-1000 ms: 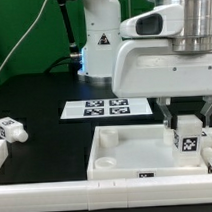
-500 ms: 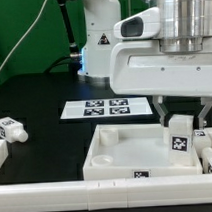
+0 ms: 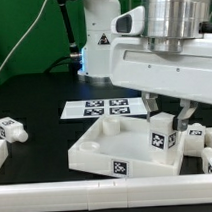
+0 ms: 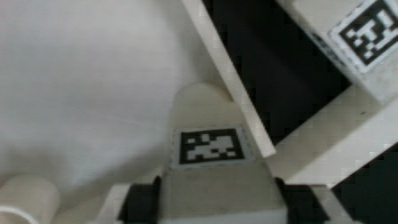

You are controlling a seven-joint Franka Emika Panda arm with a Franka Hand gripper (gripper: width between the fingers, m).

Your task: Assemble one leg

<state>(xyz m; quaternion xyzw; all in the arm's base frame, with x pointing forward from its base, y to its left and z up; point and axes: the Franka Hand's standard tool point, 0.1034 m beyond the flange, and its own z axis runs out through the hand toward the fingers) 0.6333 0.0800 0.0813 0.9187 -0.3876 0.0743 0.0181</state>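
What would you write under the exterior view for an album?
Robot pincer holds a tagged white leg upright at a corner of the large white panel, marker board behind.

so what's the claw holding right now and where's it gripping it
The claw holds the leg upright by its upper end, over a corner of the square panel.

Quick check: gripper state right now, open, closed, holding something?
Gripper: closed on the leg, standing upright in a corner of the white panel.

No readable text (only coded marker tags [image 3: 162,140]).
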